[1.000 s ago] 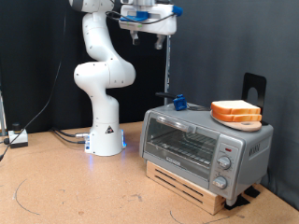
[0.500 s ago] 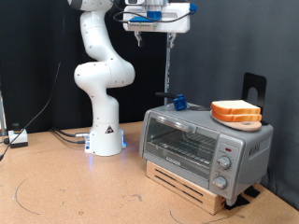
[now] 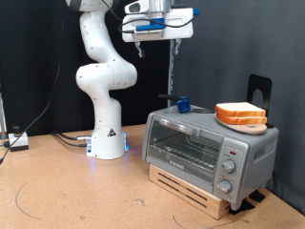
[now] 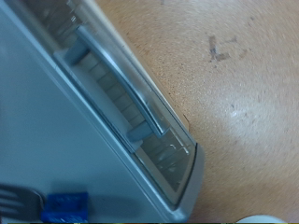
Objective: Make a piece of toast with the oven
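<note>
- Exterior view: the arm stands upright at ten o'clock from the oven [image 3: 210, 145], its forearm reaching level along the top edge. The pincer [image 3: 156, 38] hangs high above the oven's near end; it is wide open. Toast [image 3: 240, 115] lies stacked on the oven's roof at two o'clock, door closed.
- Wrist view: the oven's door handle [image 4: 121, 79] runs diagonally over the desk [image 4: 243, 84]; a blue object [image 4: 64, 206] sits on the roof.

You see the exterior view evenly and brightly lit from above, sharp enough, with soft shadows under the oven [image 3: 210, 148] and a dark backdrop behind. The wrist view is blurred and a little washed out; pale glare lies on the desk.
</note>
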